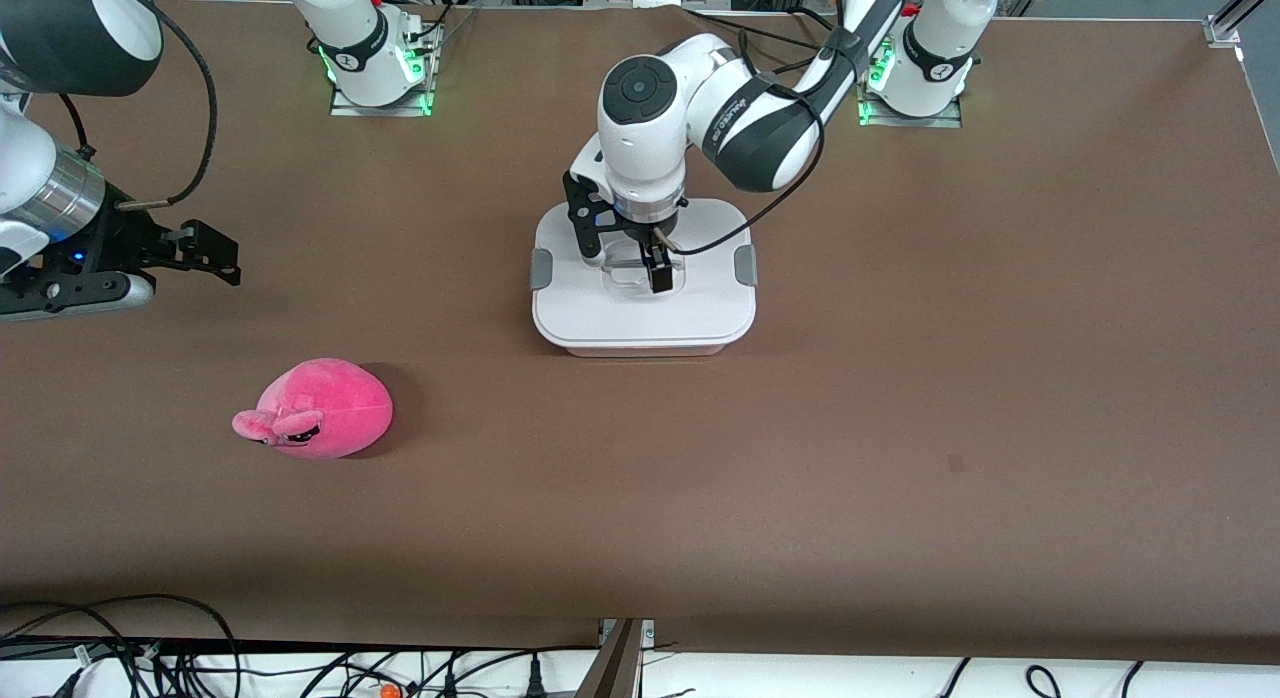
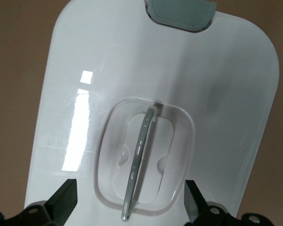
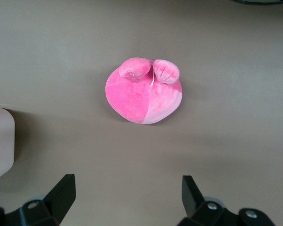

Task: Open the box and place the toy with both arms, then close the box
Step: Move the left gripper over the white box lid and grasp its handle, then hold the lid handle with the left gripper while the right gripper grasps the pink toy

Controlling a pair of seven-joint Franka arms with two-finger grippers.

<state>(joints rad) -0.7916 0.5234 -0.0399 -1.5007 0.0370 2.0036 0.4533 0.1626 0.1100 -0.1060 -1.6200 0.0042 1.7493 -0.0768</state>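
Note:
The box (image 1: 600, 318) stands closed at the table's middle, with its white lid and a grey clip (image 1: 541, 268) on each side. My left gripper (image 1: 622, 260) is open just above the lid. Its fingers straddle the clear recessed handle (image 2: 139, 160) without touching it, and the gripper (image 2: 129, 190) is empty. The hot-pink plush toy (image 1: 320, 408) lies on the table nearer the front camera, toward the right arm's end. My right gripper (image 1: 225, 258) is open and empty in the air over bare table beside the toy. The right wrist view shows the toy (image 3: 144, 92) ahead of the gripper (image 3: 127, 186).
The arm bases (image 1: 375, 73) stand along the table's back edge. Cables (image 1: 150, 648) hang below the table's front edge. A small dark mark (image 1: 955, 463) lies on the brown tabletop toward the left arm's end. A corner of the box (image 3: 0, 141) shows in the right wrist view.

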